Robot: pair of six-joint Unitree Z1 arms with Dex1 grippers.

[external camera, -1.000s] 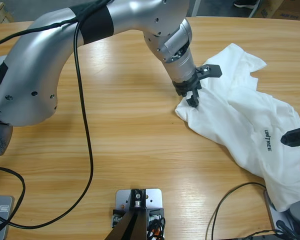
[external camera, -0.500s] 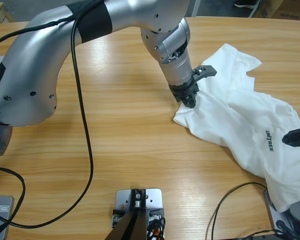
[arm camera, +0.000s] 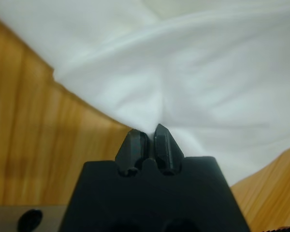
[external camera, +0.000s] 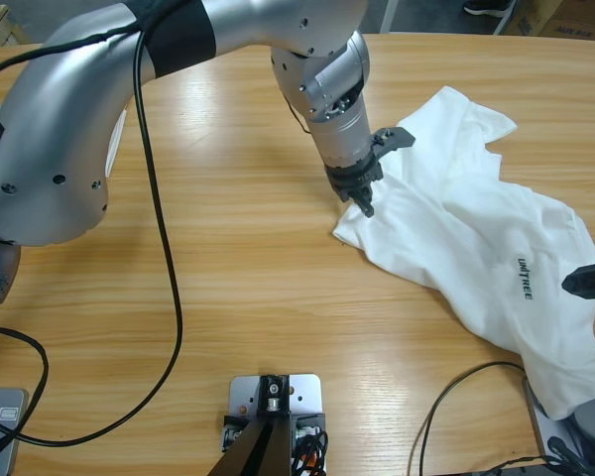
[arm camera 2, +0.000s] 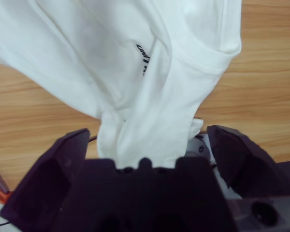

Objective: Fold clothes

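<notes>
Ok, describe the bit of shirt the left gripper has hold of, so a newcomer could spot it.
On the wooden table, find the white T-shirt on the right half. Its leftmost edge is pinched by the left gripper, away from the black lettering.

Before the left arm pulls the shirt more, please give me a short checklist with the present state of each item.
1. Left pincer shut on the T-shirt: ok, cloth is pinched between its jaws.
2. Right pincer free of the cloth: ok, it is open above the shirt.
3. Table in the pull direction bare: ok.
4. Black cable away from the shirt: ok.
5. Shirt lying flat: not ok, it is crumpled.
</notes>
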